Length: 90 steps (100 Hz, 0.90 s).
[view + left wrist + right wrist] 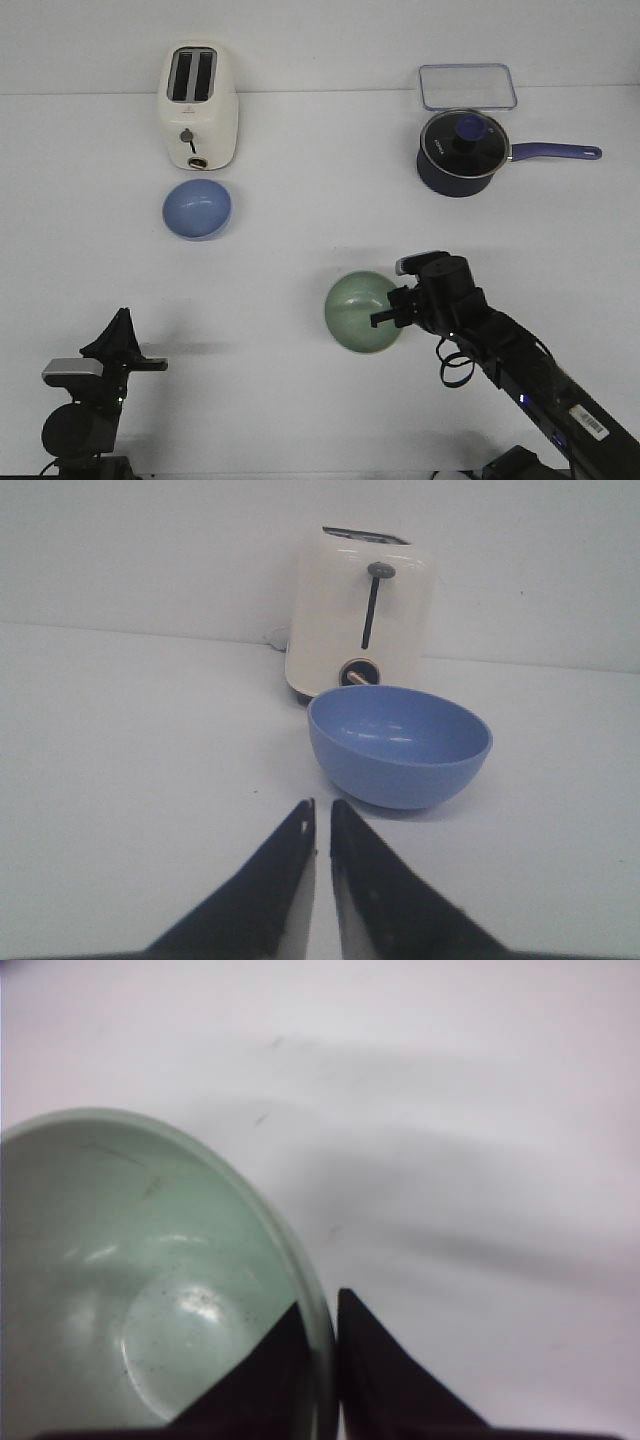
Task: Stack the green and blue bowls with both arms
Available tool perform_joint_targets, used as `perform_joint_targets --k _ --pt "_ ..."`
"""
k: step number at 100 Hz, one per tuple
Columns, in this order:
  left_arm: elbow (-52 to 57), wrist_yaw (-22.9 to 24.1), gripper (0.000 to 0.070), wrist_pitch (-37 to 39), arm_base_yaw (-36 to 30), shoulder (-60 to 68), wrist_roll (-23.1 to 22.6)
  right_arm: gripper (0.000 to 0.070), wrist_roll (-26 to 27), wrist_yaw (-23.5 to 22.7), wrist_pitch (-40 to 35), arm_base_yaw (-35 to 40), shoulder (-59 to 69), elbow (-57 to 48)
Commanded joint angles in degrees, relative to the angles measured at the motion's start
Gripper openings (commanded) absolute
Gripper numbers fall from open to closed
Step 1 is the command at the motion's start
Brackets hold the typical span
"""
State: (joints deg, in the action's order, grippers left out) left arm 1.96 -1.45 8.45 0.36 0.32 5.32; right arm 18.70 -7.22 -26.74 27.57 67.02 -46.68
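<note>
The pale green bowl (360, 310) is tilted near the middle of the table, its rim pinched by my right gripper (392, 310). In the right wrist view one finger is inside the green bowl (130, 1280) and one outside, with the right gripper (322, 1310) shut on the rim. The light blue bowl (197, 209) sits upright in front of the toaster, and it shows in the left wrist view (400, 742). My left gripper (118, 330) is at the front left, far from the blue bowl. In its wrist view the left gripper (321, 810) is shut and empty.
A cream toaster (198, 105) stands at the back left, just behind the blue bowl. A dark navy saucepan (462, 150) with a lid and long handle sits at the back right. A clear rectangular lid (467, 86) lies behind it.
</note>
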Motion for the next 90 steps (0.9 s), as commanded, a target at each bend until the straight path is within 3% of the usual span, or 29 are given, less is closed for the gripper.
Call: perform_joint_targets --k 1,43,48,58,63,84,90 --pt "-1.0 0.0 0.0015 0.6 0.1 -0.1 0.1 0.0 2.0 0.4 0.9 2.1 1.8 -0.4" --pt "-1.0 0.0 0.0015 0.7 0.1 -0.1 0.1 0.0003 1.5 2.7 3.0 7.7 11.3 -0.2" --pt "-1.0 0.0 0.0015 0.7 0.1 -0.1 0.1 0.0057 0.8 2.7 2.9 7.7 11.9 -0.2" --pt "-1.0 0.0 0.0015 0.7 0.1 -0.1 0.4 0.0285 0.5 2.7 3.2 7.7 11.8 -0.2" --pt "-1.0 0.0 0.0015 0.7 0.1 -0.1 0.9 0.0323 0.4 2.8 3.3 7.4 11.2 -0.2" --pt "-0.4 0.0 0.0012 0.9 0.1 -0.1 21.0 0.0325 -1.8 2.8 4.3 1.8 2.5 -0.2" --pt "-0.1 0.0 0.0012 0.5 0.1 -0.1 24.1 0.0325 -2.9 2.8 4.2 -0.3 -0.3 -0.2"
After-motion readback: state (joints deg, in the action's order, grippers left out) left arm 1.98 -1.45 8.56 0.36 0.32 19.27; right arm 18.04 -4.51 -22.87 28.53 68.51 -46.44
